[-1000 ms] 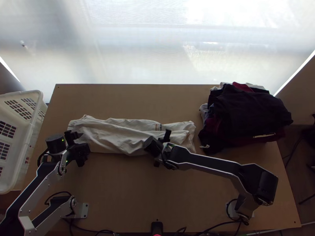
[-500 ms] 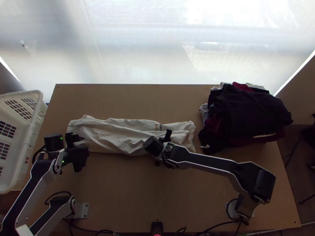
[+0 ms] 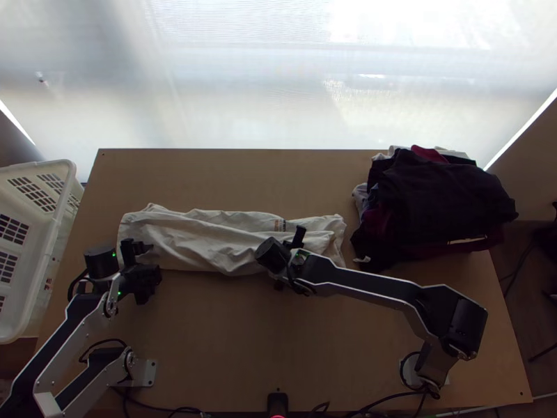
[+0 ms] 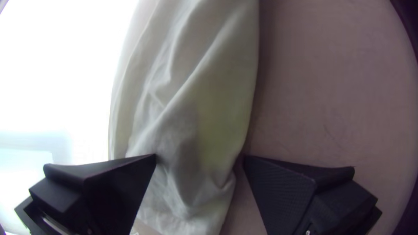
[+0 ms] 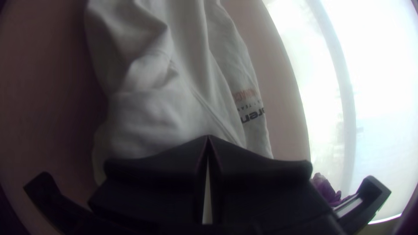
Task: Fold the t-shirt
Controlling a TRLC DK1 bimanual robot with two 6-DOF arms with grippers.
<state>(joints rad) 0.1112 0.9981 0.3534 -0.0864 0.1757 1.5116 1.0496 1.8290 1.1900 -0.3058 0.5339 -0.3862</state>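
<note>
can't make out the stretch of t-shirt under the right claw, pressed together; can't tell its top from its bottom. runs lengthwise, creased, from below the left claw, spread wide, to past the right one.

In the top view, free tabletop runs across the lower middle of the frame and in a strip above the shirt. A tall clothes pile blocks the upper right, a basket the left edge. The left pincer obstructs the shirt's left end; the right arm bars the way from centre to lower right.
</note>
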